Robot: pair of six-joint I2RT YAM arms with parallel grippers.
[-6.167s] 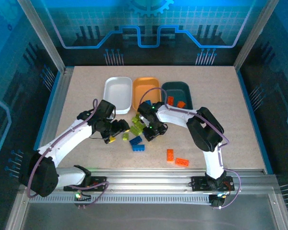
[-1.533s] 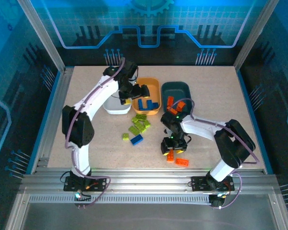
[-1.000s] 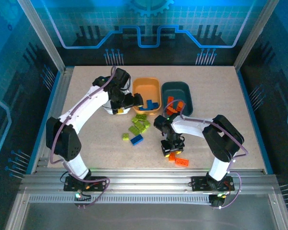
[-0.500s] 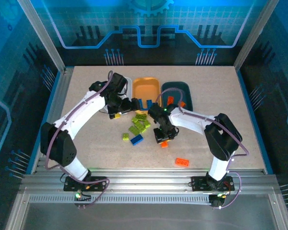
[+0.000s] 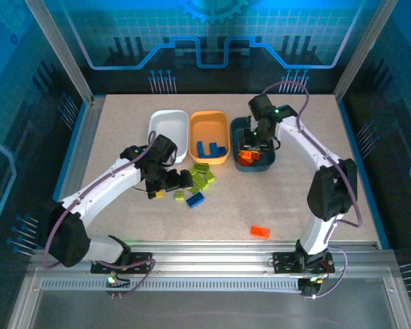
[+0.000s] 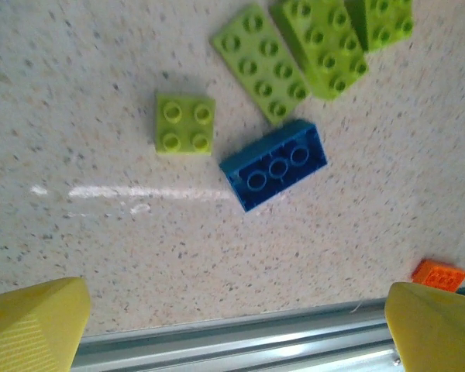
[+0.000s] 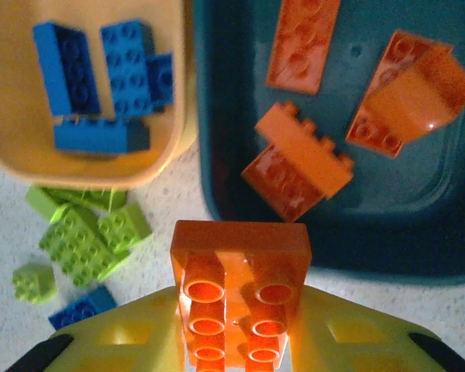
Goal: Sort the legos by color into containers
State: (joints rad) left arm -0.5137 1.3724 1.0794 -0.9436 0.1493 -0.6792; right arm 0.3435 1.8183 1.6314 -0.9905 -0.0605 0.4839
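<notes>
My right claw (image 7: 240, 310) is pinched down narrow on a bright orange studded plastic brick (image 7: 240, 263). Studs face up at the wrist camera, with my yellow fingers (image 7: 132, 341) on two opposite flanks. It's a light, hard, rigid little block with glossy sides, so I reckon it would twist or slip if the squeeze eased. The flat opposite sides are the place to hold it, and that's where I have it. Below the claw sits the dark teal shallow plastic tray (image 7: 403, 209), with other orange bricks (image 7: 298, 39) loose inside. My brick hangs inside its near rim, over the tray's floor. To the left of the claw is the light orange plastic tray (image 7: 15, 93) with blue bricks (image 7: 70, 70) in it, and nearer on that side lime green bricks (image 7: 81, 236) lie on the table. Well apart, my left claw (image 6: 232, 333) is spread wide and holding nothing, hovering over the table. Ahead of it lies a blue studded brick (image 6: 273, 164), with a small lime square brick (image 6: 184, 124) just beside it. A lone orange brick (image 6: 439, 275) sits by one fingertip.
</notes>
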